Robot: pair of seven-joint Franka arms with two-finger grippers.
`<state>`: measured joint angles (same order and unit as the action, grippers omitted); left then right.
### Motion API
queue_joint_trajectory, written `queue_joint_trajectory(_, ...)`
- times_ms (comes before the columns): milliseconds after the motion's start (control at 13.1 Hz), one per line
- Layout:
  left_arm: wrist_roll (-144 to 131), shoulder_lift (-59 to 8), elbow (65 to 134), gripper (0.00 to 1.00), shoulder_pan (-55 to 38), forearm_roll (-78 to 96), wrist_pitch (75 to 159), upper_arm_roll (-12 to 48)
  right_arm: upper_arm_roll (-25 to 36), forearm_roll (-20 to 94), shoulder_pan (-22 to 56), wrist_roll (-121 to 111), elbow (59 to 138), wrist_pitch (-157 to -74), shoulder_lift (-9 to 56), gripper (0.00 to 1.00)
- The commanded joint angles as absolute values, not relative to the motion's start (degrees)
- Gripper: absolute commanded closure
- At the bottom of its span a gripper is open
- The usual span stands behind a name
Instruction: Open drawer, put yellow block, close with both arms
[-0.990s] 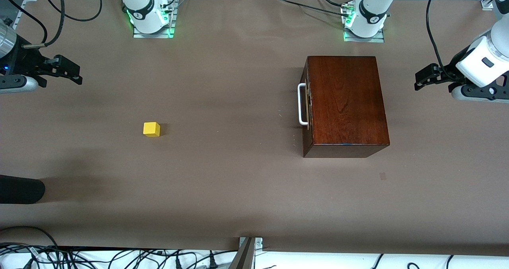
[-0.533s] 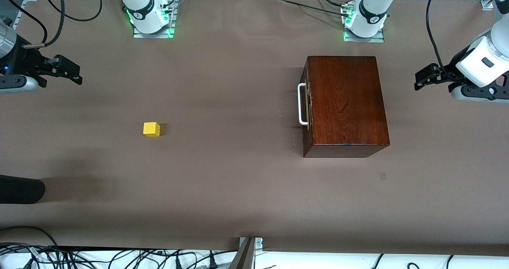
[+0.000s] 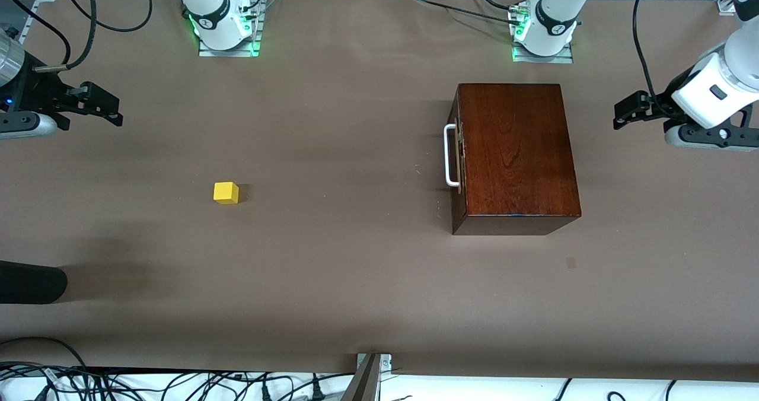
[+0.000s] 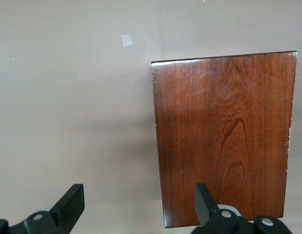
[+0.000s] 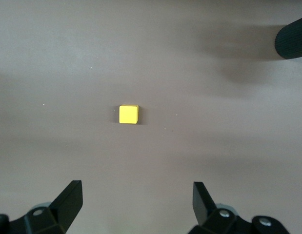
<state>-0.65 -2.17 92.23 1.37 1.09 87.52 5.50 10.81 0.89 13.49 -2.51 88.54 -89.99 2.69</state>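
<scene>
no writing reads anywhere; left gripper [image 4: 136, 214] and right gripper [image 5: 136, 214] both hang spread wide, empty.

No legible text, labels, brands or numbers on anything

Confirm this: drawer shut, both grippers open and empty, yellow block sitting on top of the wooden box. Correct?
Not quite: the front view shows the yellow block on the table, toward the right arm's end, apart from the wooden box. The rest holds.
</scene>
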Motion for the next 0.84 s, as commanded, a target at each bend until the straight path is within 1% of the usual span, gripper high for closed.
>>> queue_joint_trajectory(0, -0.70, -2.99, 89.83, 0.00, 1.49, 0.79, 85.17, 6.33, 10.72, 1.23, 13.18, -3.08, 86.92, -89.38, 3.34, 0.00)
queue_joint_trajectory(381, -0.53, -3.16, 89.82, 0.00, 1.50, 0.18, 80.78, 8.61, 10.72, 1.23, 13.18, -3.08, 86.92, -89.38, 3.34, 0.00)
queue_joint_trajectory(762, -1.93, -3.25, 89.91, 0.00, 1.49, 0.52, 81.29, 15.28, 10.72, 1.23, 13.18, -3.08, 86.92, -89.30, 3.34, 0.00)
